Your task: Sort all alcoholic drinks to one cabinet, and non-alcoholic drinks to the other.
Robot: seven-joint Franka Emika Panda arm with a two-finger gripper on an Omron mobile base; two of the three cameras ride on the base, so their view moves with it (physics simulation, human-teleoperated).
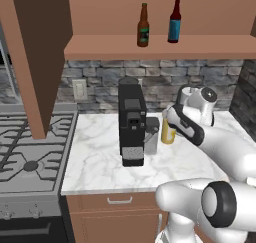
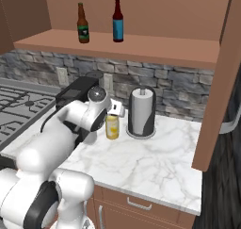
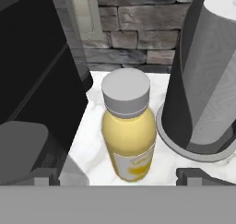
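Two alcoholic drinks stand on the open wall cabinet's shelf (image 1: 160, 47): a brown bottle with a green label (image 1: 143, 25) (image 2: 83, 30) and a blue one with a dark red neck (image 1: 174, 22) (image 2: 117, 21). A non-alcoholic yellow bottle (image 3: 129, 135) (image 2: 112, 126) (image 1: 167, 132) with a whitish cap stands upright on the marble counter, between the coffee machine and the paper towel holder. My gripper (image 3: 124, 174) is open and low in front of it. The fingertips (image 3: 203, 174) stand wide apart to either side of the bottle, not touching it.
A black coffee machine (image 1: 131, 122) (image 3: 32, 80) stands close to the left of the yellow bottle. A paper towel holder (image 2: 141, 112) (image 3: 207, 80) is close on its right. The cabinet's doors hang open at both sides (image 1: 35, 62) (image 2: 216, 82). A gas stove (image 1: 30, 152) lies to the left.
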